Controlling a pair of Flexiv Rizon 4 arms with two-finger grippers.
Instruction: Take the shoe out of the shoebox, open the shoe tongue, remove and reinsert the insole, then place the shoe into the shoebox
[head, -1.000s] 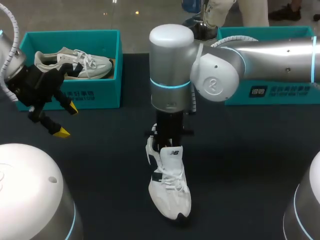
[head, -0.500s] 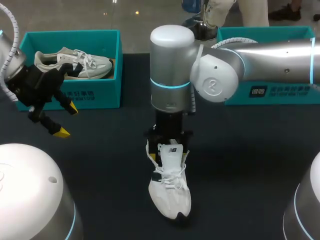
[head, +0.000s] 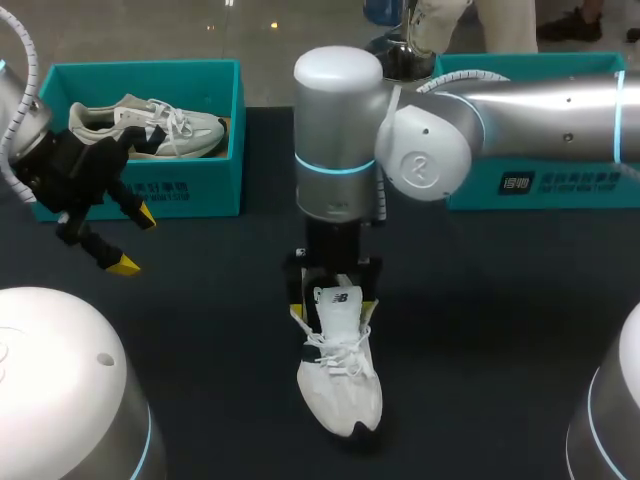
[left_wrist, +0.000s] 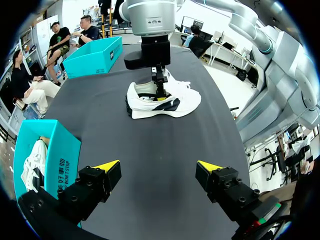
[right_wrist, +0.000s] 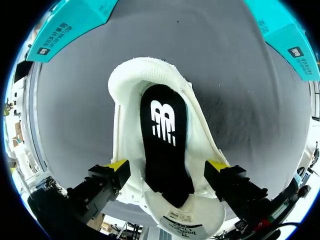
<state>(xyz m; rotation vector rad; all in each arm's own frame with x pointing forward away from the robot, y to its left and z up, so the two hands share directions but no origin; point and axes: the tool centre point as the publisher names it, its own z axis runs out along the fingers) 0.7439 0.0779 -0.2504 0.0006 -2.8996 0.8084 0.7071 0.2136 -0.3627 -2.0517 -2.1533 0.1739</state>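
Note:
A white shoe (head: 342, 390) lies on the dark table, toe toward me. Its black insole (right_wrist: 162, 132) with a white logo lies inside the shoe, and the tongue (right_wrist: 184, 218) is folded forward. My right gripper (head: 334, 306) points down over the shoe's mouth, open, one yellow tip at each side of the collar and nothing gripped. In the left wrist view the shoe (left_wrist: 165, 100) lies on the table ahead of my left gripper, under the right gripper (left_wrist: 160, 84). My left gripper (head: 132, 240) hangs open and empty in front of the left shoebox (head: 150, 190).
The left teal shoebox holds a second white shoe (head: 150, 125); this box (left_wrist: 57, 160) is close beside my left gripper (left_wrist: 157, 167). Another teal shoebox (head: 540, 185) stands at the back right, behind the right arm.
My right gripper has opened, its fingers spreading to either side of the shoe's collar. The tongue has settled slightly. The left arm has not moved.

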